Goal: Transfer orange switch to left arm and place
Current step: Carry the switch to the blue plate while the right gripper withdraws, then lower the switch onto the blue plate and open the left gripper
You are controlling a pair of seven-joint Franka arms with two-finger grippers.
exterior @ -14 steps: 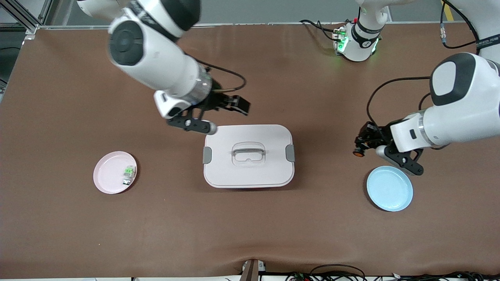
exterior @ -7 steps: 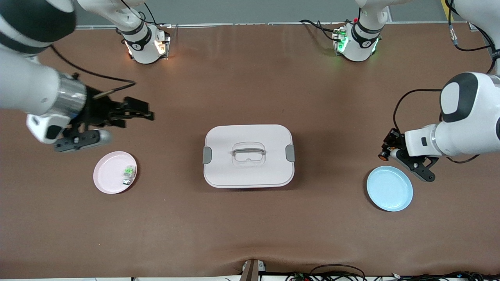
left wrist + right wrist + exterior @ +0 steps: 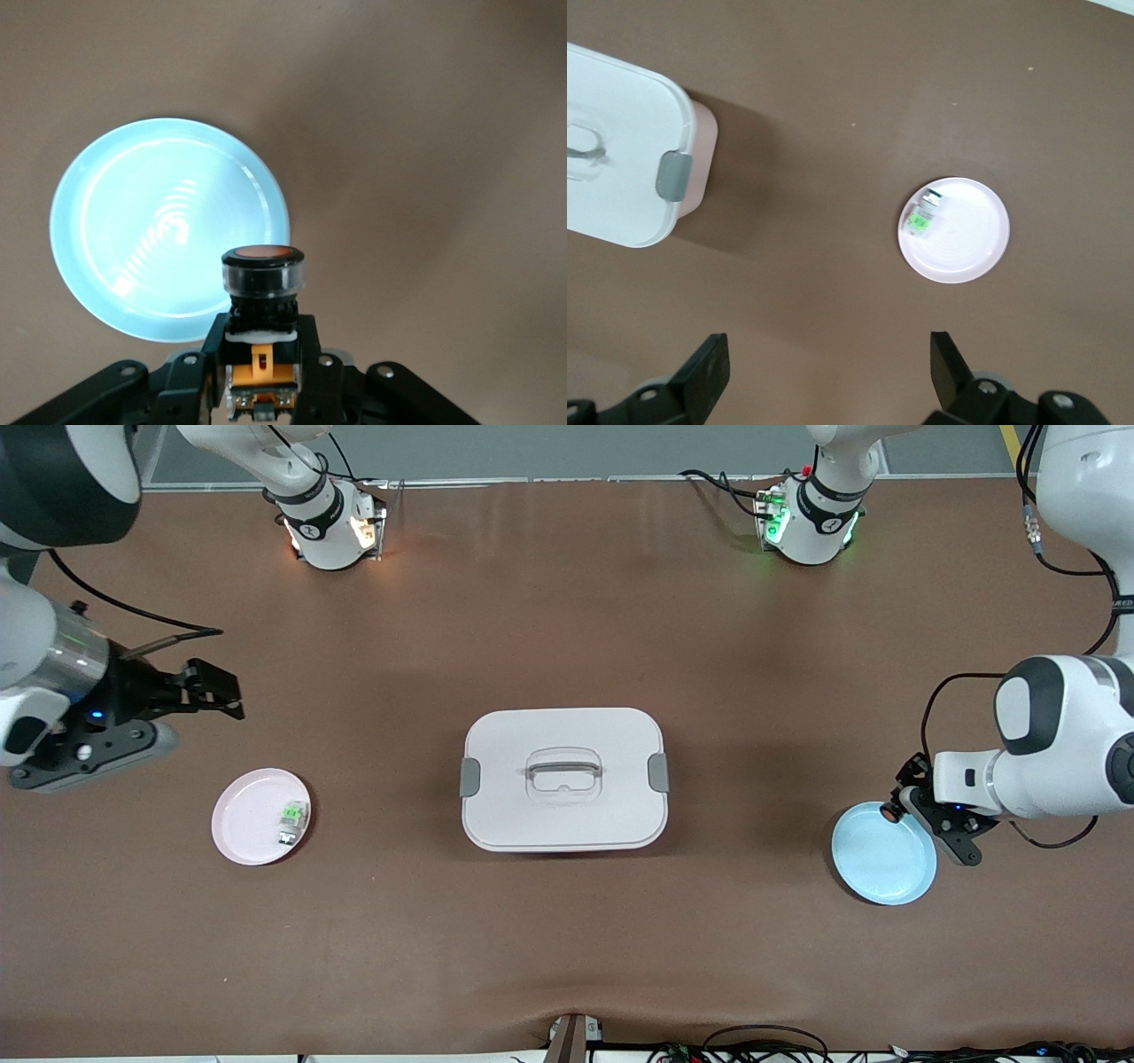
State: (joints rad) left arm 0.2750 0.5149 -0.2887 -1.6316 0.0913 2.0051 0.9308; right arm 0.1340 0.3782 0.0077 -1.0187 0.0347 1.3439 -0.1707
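Front view: left pincer [image 3: 893,811] carried orange switch [image 3: 888,811] over blue plate [image 3: 873,864].

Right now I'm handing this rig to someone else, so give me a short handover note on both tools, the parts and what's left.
Left tool: shut on the orange switch, over the rim of the blue plate, at the left arm's end of the table.
Right tool: open, holding nothing, over bare table near the pink plate, which holds the green-and-silver switch.
Box: closed, mid-table, between the plates, touched by neither arm.
Done: the switch is past the box.
Left: lower it onto the blue plate, release, withdraw.
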